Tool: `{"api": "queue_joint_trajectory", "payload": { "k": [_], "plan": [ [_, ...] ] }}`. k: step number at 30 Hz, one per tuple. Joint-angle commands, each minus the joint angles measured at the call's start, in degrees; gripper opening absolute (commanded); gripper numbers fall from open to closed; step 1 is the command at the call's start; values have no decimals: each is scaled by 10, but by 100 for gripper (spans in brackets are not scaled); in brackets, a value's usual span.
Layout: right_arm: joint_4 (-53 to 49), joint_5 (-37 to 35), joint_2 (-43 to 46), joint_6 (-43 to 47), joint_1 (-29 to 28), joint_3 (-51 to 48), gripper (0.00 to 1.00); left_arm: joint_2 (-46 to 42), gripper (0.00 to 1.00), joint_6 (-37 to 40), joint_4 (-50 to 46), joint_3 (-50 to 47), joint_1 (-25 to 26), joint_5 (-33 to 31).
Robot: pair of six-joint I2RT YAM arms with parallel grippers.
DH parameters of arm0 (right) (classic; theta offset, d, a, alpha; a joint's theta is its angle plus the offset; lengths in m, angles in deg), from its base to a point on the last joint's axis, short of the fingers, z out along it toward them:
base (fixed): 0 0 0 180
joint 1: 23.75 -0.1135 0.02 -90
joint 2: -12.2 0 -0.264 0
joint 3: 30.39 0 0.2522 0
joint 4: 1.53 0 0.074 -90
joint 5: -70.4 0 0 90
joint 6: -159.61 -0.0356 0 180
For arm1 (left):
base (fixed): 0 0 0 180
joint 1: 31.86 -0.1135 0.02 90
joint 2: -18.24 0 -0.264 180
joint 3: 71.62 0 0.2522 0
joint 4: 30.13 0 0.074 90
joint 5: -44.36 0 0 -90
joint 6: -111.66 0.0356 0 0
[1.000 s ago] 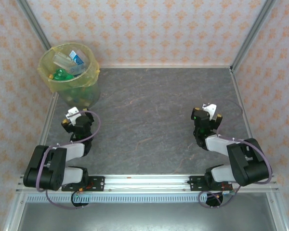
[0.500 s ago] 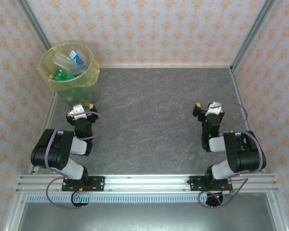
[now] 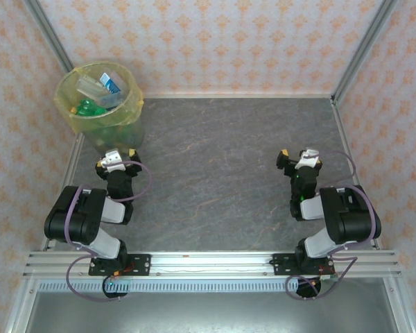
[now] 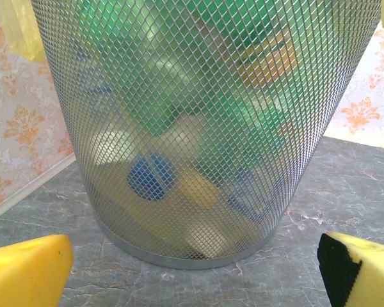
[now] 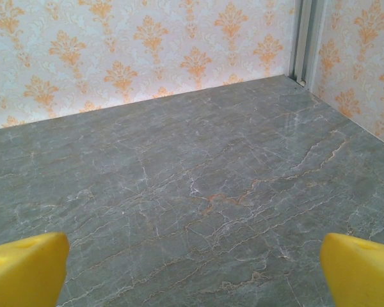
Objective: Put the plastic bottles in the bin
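Two arms [image 3: 90, 222] in a new posture; one bin [image 3: 128, 118], several bottles [image 3: 90, 107] inside.

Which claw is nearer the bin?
Left. The left claw sits open just in front of the bin, facing it; the right claw is open, far across the table.

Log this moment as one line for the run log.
bottles: inside bin | left hand: open, nothing held, facing bin | right hand: open, nothing held, above table
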Motion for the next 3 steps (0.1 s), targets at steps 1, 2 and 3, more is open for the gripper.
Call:
{"api": "queue_joint_trajectory", "payload": {
  "k": [1, 2, 3],
  "plan": [
    [22, 4, 1, -6, 3, 1, 100, 3, 100, 7, 25, 6, 0, 14],
    [22, 3, 0, -7, 3, 1, 100, 3, 100, 7, 26, 5, 0, 14],
    [22, 4, 0, -7, 3, 1, 100, 3, 100, 7, 26, 5, 0, 14]
  ]
}}
